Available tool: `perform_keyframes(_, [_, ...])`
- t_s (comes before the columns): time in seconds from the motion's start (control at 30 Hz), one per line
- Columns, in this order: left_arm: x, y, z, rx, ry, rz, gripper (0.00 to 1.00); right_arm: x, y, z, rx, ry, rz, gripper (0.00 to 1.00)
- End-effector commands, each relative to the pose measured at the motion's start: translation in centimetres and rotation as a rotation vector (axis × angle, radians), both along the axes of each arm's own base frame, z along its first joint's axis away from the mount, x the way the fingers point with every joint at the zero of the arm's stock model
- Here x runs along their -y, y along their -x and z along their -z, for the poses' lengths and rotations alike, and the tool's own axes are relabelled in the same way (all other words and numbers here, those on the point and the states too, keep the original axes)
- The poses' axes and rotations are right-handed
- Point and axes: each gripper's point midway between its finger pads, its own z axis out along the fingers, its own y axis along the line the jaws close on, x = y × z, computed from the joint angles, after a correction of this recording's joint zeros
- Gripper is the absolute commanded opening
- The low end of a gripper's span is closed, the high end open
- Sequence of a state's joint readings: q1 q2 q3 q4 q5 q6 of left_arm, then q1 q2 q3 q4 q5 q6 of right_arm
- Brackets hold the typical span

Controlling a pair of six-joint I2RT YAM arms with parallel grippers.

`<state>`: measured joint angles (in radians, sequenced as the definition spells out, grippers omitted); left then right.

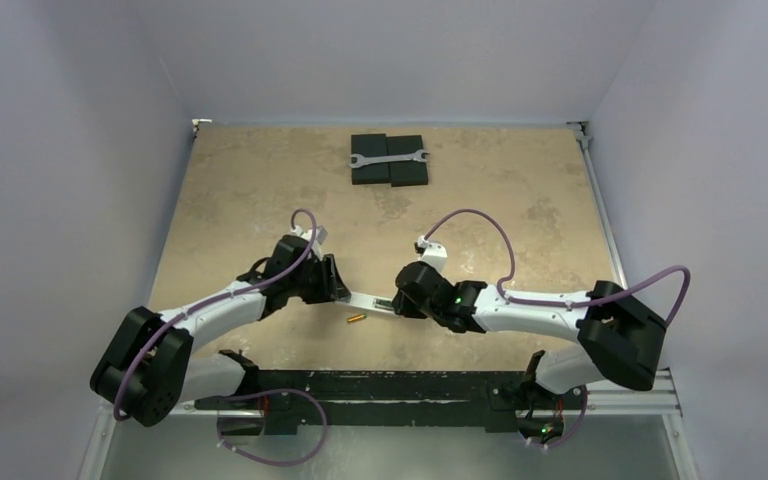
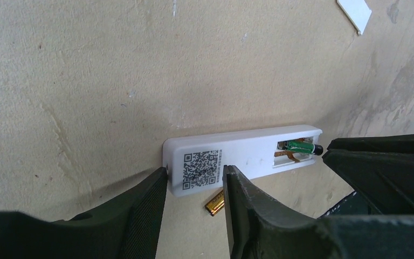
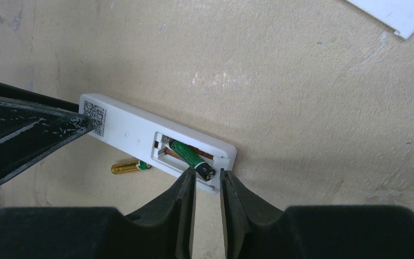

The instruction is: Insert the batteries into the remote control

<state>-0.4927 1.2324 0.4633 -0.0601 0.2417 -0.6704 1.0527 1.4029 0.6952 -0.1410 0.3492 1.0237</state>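
The white remote control (image 2: 248,156) lies face down on the table, QR label up, its battery bay open; it also shows in the top view (image 1: 370,300) and the right wrist view (image 3: 124,129). The dark green battery (image 3: 191,158) sits tilted in the bay, its dark end poking over the rim (image 2: 301,146). My right gripper (image 3: 207,175) is narrowly open, its tips either side of that end. The gold battery (image 3: 129,167) lies loose beside the remote (image 2: 215,205) (image 1: 355,320). My left gripper (image 2: 194,175) is open, straddling the remote's QR end.
A plain white cover piece (image 3: 393,13) lies on the table beyond the remote (image 2: 356,13). Two black blocks (image 1: 390,172) with a silver wrench (image 1: 388,158) on them sit at the table's far edge. Both grippers (image 1: 338,288) (image 1: 402,300) meet over the remote.
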Motion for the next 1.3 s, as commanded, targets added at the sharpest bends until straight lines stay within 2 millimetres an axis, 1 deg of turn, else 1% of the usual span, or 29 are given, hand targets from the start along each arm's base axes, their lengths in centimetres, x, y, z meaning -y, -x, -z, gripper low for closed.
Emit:
perform_keyframes(0.0, [0.9, 0.0, -0.4, 0.020, 0.032, 0.027, 0.40, -0.3, -0.4, -0.4, 0.006, -0.026, 0.025, 0.30])
perform_keyframes(0.37, [1.0, 0.2, -0.3, 0.017, 0.031, 0.036, 0.39, -0.5, -0.3, 0.0, -0.005, -0.027, 0.024, 0.29])
perform_keyframes(0.83, [1.1, 0.2, -0.4, 0.020, 0.032, 0.040, 0.39, -0.9, -0.5, 0.1, -0.008, -0.027, 0.024, 0.22])
perform_keyframes(1.27, [1.2, 0.4, -0.3, 0.021, 0.030, 0.047, 0.38, -1.5, -1.0, 0.2, -0.003, -0.010, 0.018, 0.20])
